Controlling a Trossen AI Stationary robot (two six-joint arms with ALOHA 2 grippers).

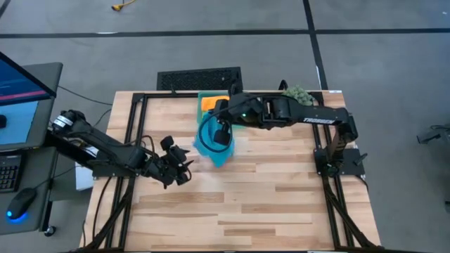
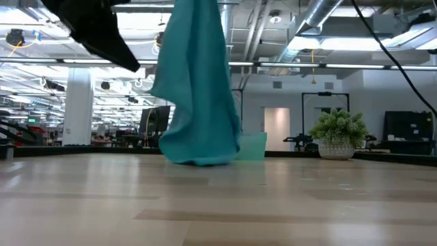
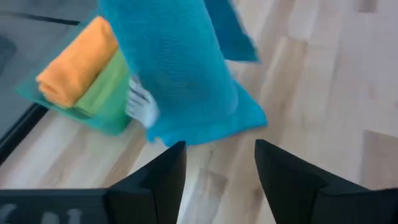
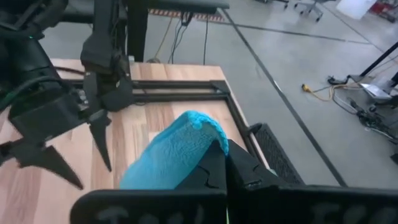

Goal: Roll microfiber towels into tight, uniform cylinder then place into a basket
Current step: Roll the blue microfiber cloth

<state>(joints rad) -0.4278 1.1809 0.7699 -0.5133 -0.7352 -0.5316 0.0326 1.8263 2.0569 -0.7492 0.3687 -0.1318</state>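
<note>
One blue towel (image 1: pixel 213 149), two rolled in basket (image 3: pixel 37 99).

Even bright overhead light; soft shadows; left wrist view motion-blurred.

Three towels are counted: one blue towel (image 1: pixel 213 146), one orange towel (image 3: pixel 78 62) and one green towel (image 3: pixel 104 93). One basket (image 3: pixel 115 121) is seen, one plant (image 2: pixel 337 132), one desk (image 1: pixel 281 204), and two hands: left hand (image 1: pixel 181 163), right hand (image 1: pixel 221 135).
</note>
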